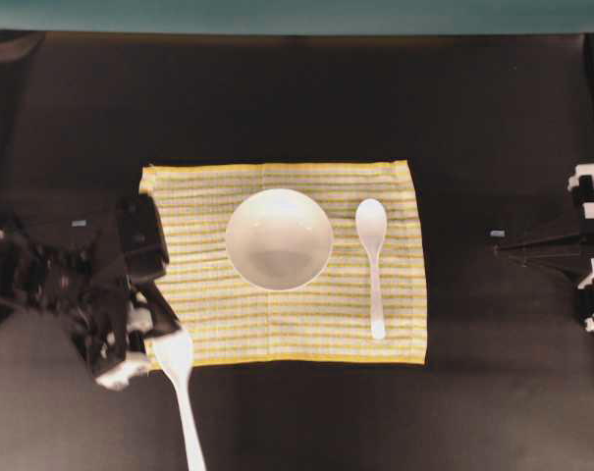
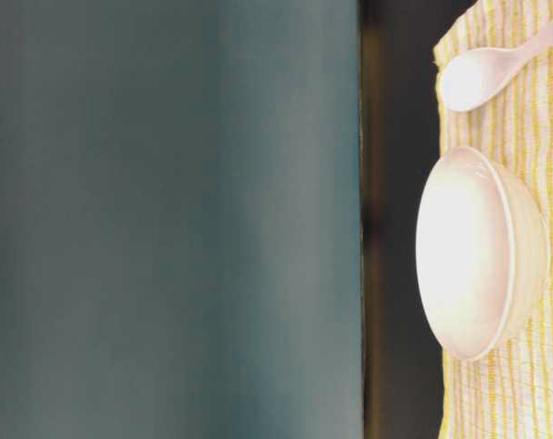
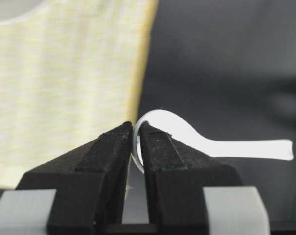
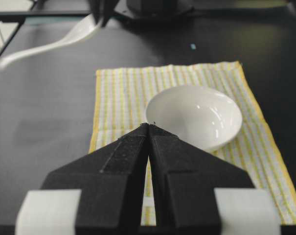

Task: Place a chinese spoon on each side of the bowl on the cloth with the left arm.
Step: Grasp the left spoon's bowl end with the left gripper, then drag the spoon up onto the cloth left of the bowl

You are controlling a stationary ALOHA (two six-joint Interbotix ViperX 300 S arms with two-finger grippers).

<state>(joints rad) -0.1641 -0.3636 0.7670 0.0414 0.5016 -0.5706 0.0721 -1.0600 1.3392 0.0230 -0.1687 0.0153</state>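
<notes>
I'm seeing my left end effector clamping the bowl end of a white spoon just off the cloth (near its left front corner), handle trailing away. The bowl is sitting mid-cloth, a second spoon lying right of it. The right end effector is pressing its fingers together, gripping nothing.

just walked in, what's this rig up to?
It's setting spoons beside the bowl on the striped cloth. One spoon already lies on the cloth at the bowl's right in the overhead view. The left hand is shut on the rim of a second spoon, holding it by the cloth's near-left corner, not yet placed. The right hand sits shut and empty at the table's right edge.
</notes>
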